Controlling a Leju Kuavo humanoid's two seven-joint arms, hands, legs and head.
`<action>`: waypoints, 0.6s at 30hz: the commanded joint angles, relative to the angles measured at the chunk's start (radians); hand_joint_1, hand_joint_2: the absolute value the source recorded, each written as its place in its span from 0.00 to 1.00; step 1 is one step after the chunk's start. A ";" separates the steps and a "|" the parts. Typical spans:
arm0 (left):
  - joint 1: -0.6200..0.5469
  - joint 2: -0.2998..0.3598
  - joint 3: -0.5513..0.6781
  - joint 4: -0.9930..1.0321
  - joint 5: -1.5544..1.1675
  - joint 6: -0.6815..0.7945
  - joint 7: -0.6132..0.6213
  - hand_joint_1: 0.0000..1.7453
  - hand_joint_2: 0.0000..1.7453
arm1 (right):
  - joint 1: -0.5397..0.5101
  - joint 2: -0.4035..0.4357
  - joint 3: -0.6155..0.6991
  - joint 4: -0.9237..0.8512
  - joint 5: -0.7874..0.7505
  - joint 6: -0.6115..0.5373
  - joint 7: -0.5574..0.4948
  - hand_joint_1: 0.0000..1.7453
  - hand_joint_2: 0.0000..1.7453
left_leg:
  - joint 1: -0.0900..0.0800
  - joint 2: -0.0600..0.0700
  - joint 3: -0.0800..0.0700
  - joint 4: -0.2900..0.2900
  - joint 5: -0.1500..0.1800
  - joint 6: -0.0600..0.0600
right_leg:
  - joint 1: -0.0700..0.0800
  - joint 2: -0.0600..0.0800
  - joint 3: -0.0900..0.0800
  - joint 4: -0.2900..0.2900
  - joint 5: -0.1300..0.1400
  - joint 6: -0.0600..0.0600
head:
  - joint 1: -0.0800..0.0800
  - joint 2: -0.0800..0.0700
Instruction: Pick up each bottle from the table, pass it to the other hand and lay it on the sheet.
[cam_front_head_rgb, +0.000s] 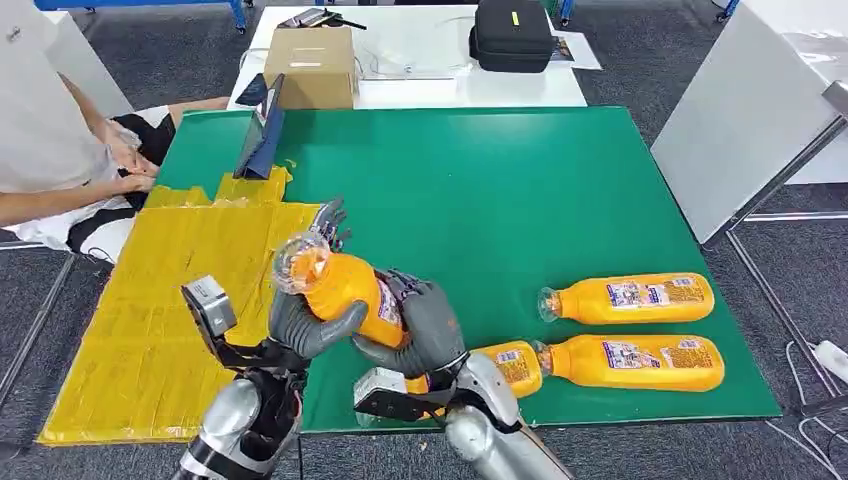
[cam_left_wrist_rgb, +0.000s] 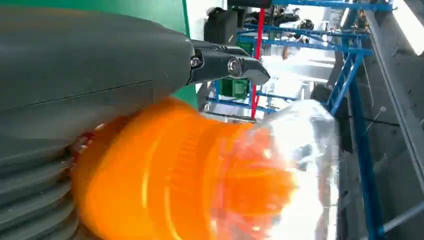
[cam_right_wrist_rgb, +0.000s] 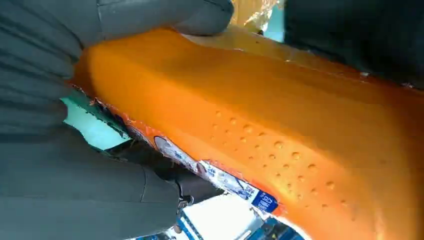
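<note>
Head view: left hand (cam_front_head_rgb: 305, 325) and right hand (cam_front_head_rgb: 425, 330) both gripping orange bottle (cam_front_head_rgb: 345, 290), raised over table's (cam_front_head_rgb: 500, 200) front edge, neck tilted toward sheet (cam_front_head_rgb: 150, 340).

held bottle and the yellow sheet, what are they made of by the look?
Orange bottle with the clear neck, gripped by both the left hand and the right hand: probably clear glossy plastic, since the neck is see-through and glinting; the orange looks like the liquid inside. Crinkled yellow sheet: likely thin plastic film or tape strips, judging by the wrinkles and seams.
</note>
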 joint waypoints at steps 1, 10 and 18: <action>-0.044 0.001 -0.018 0.102 -0.003 0.007 0.006 0.00 1.00 | -0.016 -0.030 0.040 -0.054 -0.010 -0.016 -0.008 1.00 1.00 | 0.000 -0.001 0.005 -0.001 -0.001 0.001 | 0.001 -0.002 0.005 -0.002 -0.001 -0.002 | 0.000 0.000; -0.040 0.004 -0.023 0.092 -0.003 0.007 0.006 0.00 1.00 | -0.028 -0.026 0.033 -0.024 -0.022 -0.018 -0.005 1.00 1.00 | 0.000 0.000 0.003 -0.001 -0.001 0.000 | 0.000 -0.001 0.003 -0.001 -0.001 -0.001 | 0.000 0.000; -0.020 -0.002 -0.010 0.049 0.016 0.012 -0.018 1.00 1.00 | -0.040 -0.018 0.037 0.017 -0.023 -0.008 0.002 1.00 1.00 | 0.000 0.001 0.005 -0.001 -0.001 0.001 | 0.001 0.000 0.006 -0.002 -0.001 -0.002 | 0.000 0.000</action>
